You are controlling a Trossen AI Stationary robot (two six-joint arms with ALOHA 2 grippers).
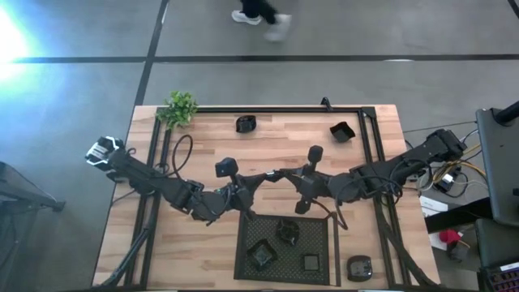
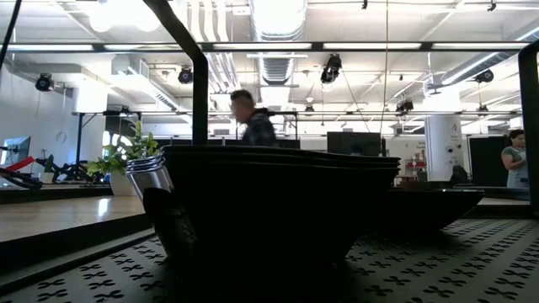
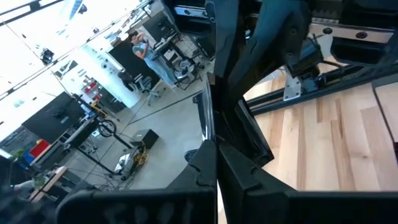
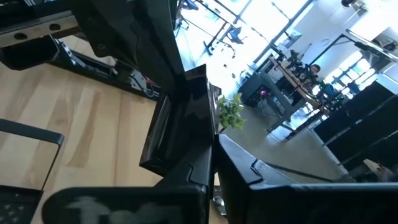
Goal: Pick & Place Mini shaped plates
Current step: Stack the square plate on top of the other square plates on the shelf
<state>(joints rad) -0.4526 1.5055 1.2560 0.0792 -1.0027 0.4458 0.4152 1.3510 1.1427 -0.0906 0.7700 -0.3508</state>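
At centre frame from above, my left gripper (image 1: 253, 180) and right gripper (image 1: 296, 180) meet above the tray (image 1: 243, 258), three plates (image 1: 262, 255) inside; wrist views show both grippers' fingers closed, so I'd separate arms before picking.

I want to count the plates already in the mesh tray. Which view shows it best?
The high view: the mesh tray lies whole, three plates inside. The low view shows only its floor up close; the wrist views catch at most a corner.

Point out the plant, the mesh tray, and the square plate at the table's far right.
plant (image 1: 180, 108), high view, leaves.
mesh tray (image 1: 242, 258), high view, bare left mesh.
square plate (image 1: 342, 131), high view, its middle.
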